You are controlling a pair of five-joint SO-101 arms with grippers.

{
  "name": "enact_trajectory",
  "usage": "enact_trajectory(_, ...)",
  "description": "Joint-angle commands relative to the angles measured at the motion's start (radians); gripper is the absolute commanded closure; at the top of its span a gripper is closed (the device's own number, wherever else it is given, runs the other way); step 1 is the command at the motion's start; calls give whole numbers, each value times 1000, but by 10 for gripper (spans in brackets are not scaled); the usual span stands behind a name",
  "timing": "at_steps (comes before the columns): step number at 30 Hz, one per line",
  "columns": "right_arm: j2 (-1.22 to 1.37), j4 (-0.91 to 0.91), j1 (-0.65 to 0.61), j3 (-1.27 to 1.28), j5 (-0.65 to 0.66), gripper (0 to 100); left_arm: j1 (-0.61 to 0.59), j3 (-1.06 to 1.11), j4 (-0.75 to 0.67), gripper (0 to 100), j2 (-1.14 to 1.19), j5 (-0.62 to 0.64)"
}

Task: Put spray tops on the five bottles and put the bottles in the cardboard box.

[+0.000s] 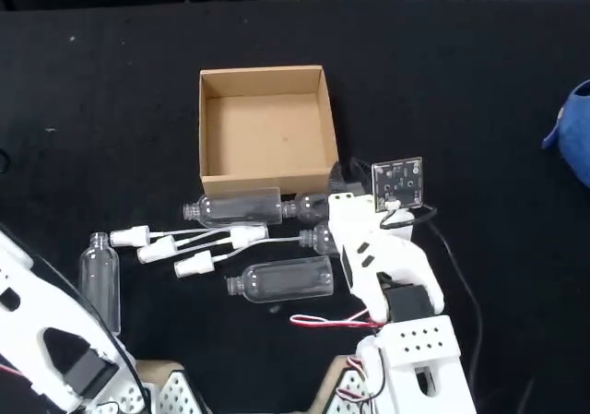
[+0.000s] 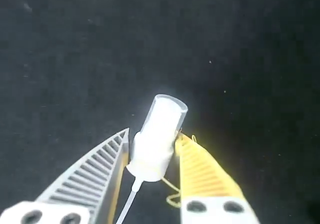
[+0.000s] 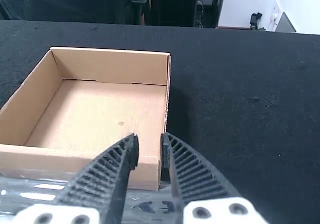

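The left pincer [image 2: 152,143] is clenched on a white spray top [image 2: 159,126] at its collar. It looks like light, slick hard plastic with a bendy dip tube [image 2: 127,204], so the collar seems the right hold. The right pincer [image 3: 148,144], slightly parted and grasping nothing, hangs over thin clear bottles [image 1: 281,278] lying on the table [image 1: 479,110] beside the cardboard box [image 1: 267,137].

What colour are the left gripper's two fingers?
One white finger, one yellow finger, gripping white spray top; best in left wrist view.

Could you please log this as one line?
left gripper: shut on spray top | right gripper: nearly shut, above bottle beside cardboard box
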Motion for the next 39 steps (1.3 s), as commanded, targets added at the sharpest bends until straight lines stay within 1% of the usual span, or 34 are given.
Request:
enact_trajectory(1, -21, -26, -11, -10, 2, 928, -19, -35, 14, 970, -135, 78)
enact_trajectory(4, -21, -26, -11, -10, 2, 928, -45, 13, 15, 970, -206, 114)
enact_trajectory(6, -21, -26, -11, -10, 2, 928, -58, 99, 15, 970, -276, 118)
enact_trajectory(8, -21, -26, -12, -10, 2, 928, -64, 239, 15, 970, -361, 118)
enact_trajectory(12, -21, -26, -11, -10, 2, 928, -48, 593, 14, 970, -575, 112)
enact_trajectory(15, -21, -25, -9, -10, 2, 928, 1, 871, 12, 970, -761, 95)
enact_trajectory(19, -21, -23, 6, -12, 2, 928, 104, 1194, 0, 969, -1039, 83)
enact_trajectory(22, -21, -23, 51, -13, -2, 928, 191, 1409, -69, 969, -1247, 89)
enact_trajectory(25, -22, -23, 84, -27, -5, 928, 292, 1580, -114, 970, -1461, 89)
enact_trajectory(27, -22, -23, 114, -39, -5, 928, 384, 1659, -115, 970, -1597, 103)
enact_trajectory(31, -22, 48, 199, -99, -6, 925, 624, 1718, -120, 970, -1814, 199)
enact_trajectory(36, -22, 204, 364, -288, 2, 924, 975, 1709, -121, 970, -1854, 299)
enact_trajectory(39, -22, 333, 503, -400, 3, 924, 1136, 1709, -132, 970, -1835, 341)
